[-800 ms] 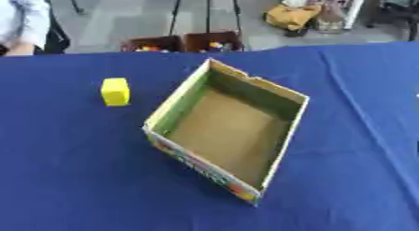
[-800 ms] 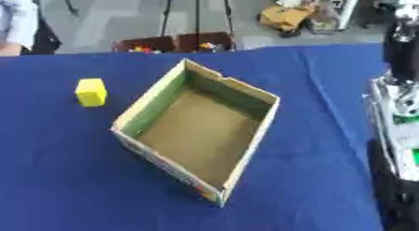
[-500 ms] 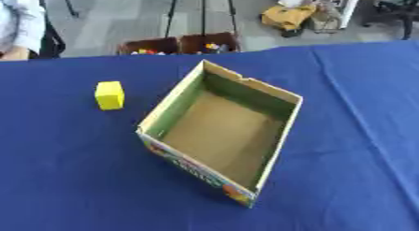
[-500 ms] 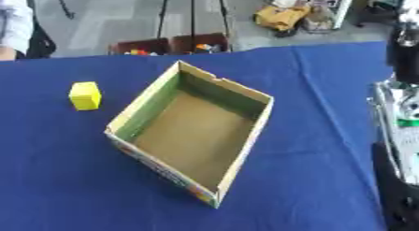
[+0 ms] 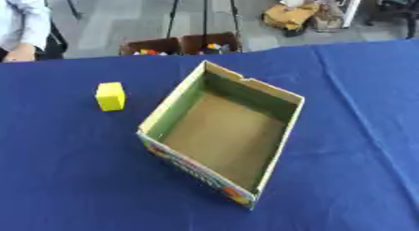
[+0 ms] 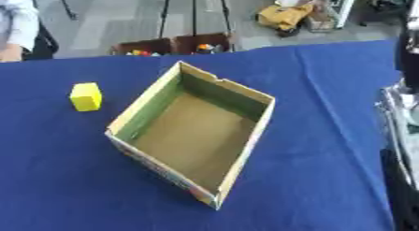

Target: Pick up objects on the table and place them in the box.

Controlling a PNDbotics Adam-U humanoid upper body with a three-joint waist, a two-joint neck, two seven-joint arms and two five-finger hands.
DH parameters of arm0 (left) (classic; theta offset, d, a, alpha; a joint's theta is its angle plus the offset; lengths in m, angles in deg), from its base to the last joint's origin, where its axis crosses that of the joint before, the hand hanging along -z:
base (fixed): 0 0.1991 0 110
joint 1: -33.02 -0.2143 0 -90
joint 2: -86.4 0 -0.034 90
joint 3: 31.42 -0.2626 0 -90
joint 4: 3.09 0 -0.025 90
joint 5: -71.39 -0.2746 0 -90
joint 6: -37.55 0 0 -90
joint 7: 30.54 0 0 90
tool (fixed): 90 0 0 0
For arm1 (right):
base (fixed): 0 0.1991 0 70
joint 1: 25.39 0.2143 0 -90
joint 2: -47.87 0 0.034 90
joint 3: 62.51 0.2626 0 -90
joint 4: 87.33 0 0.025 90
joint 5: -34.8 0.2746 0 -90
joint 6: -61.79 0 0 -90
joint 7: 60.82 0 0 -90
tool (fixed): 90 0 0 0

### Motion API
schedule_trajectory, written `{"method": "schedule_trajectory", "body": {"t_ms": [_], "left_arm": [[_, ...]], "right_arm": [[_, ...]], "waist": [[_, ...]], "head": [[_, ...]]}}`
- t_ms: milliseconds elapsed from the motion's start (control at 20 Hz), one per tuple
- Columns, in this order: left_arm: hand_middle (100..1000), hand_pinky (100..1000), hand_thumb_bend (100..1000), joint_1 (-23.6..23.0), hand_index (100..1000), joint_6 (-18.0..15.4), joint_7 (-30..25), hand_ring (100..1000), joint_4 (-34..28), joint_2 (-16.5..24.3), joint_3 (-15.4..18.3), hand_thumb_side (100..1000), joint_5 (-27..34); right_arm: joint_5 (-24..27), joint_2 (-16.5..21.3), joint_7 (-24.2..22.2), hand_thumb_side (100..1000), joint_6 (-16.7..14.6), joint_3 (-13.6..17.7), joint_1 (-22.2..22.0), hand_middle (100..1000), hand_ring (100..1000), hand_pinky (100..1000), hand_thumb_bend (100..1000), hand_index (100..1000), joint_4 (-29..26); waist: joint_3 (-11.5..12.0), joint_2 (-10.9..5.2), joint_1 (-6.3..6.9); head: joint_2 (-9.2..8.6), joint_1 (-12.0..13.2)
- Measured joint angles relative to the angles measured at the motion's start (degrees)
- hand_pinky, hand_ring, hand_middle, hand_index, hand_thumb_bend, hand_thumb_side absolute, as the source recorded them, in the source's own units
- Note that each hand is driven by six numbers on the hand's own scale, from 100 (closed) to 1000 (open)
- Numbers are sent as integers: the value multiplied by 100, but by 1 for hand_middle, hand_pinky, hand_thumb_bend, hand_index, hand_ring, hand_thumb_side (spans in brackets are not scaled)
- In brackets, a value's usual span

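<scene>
A bench (image 5: 65,178) draped in blue cloth is being viewed from above, sitting slightly askew in both views.

Far left: a yellow block (image 5: 111,96) is standing upright on the cloth, apart from everything else and untouched.

Centre: an open cardboard box (image 5: 221,132) is lying at an angle on the bench, to the right of the block and not touching it. Brown floor and greenish inner walls are being shown; a colourful print is being shown along the near outer side. Nothing is seen lying inside.

Beyond the far edge of the bench, two brown crates (image 5: 184,43) holding small coloured things are resting on the floor.

Far right: in the right eye view, black and silver robot parts (image 6: 401,132) are being seen along the frame edge. No robot hand is being shown in either view, so neither the left nor the right can be described as open, closed or gripping.
</scene>
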Motion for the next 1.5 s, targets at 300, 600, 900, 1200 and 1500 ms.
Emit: {"method": "schedule_trajectory", "body": {"t_ms": [300, 600, 900, 1200, 1500], "left_arm": [[887, 694, 100, 316, 1000, -100, -557, 799, 989, 676, -249, 976, -121], [899, 705, 100, 877, 1000, -309, -1036, 812, 2065, 996, -542, 1000, -203], [921, 718, 100, 1748, 1000, -575, -1634, 826, 3203, 985, -937, 1000, -652], [948, 753, 100, 2468, 1000, -841, -2092, 857, 4174, 732, -1188, 1000, -1311], [977, 785, 100, 2972, 1000, -1063, -2341, 887, 4909, 424, -1260, 981, -2076]], "right_arm": [[20, 26, -80, 635, 4, -65, 1, 634, 751, 746, 100, 816, 0], [60, 33, -165, 634, 14, -119, 4, 630, 751, 747, 100, 817, 0], [132, 37, -265, 637, 12, -176, 39, 626, 751, 748, 100, 817, 0], [216, 72, -353, 640, -1, -235, 123, 623, 751, 749, 100, 818, 0], [263, 76, -429, 639, -16, -275, 177, 620, 752, 751, 100, 819, 0]], "waist": [[-95, 0, 48], [-204, 0, 110], [-355, 41, 166], [-495, 109, 207], [-604, 186, 253]], "head": [[0, 159], [0, 266], [0, 397], [-6, 536], [-96, 678]]}}
